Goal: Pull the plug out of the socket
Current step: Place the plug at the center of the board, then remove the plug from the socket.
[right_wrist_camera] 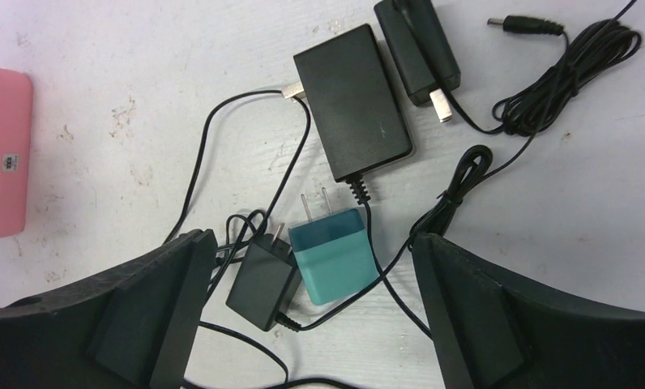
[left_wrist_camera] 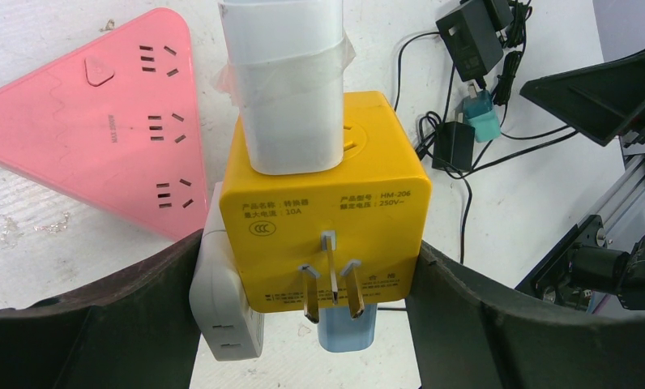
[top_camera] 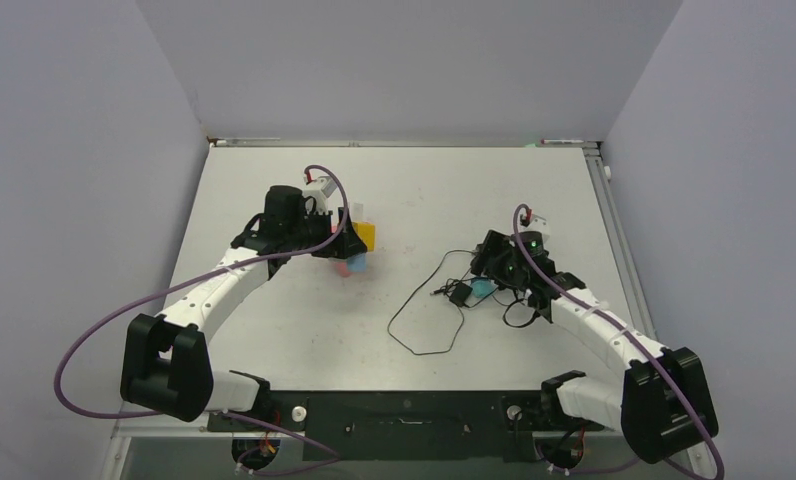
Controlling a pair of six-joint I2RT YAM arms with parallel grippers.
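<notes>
White counter (top_camera: 424,185), scuffed and marked, plain grey walls (top_camera: 404,60) on three sides, metal rail (top_camera: 608,200) at right edge, even light

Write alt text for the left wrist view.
The left gripper clamps a yellow cube socket with a white plug on top and a blue plug beneath. A pink power strip lies at left; loose chargers lie upper right.

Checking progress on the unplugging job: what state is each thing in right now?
Cube: gripped.
Left end effector: shut on cube.
Right end effector: open.
White plug: plugged into cube.
Teal plug: unplugged, lying loose.
Black adapters: unplugged, loose.
Pink strip: visible sockets empty.
</notes>
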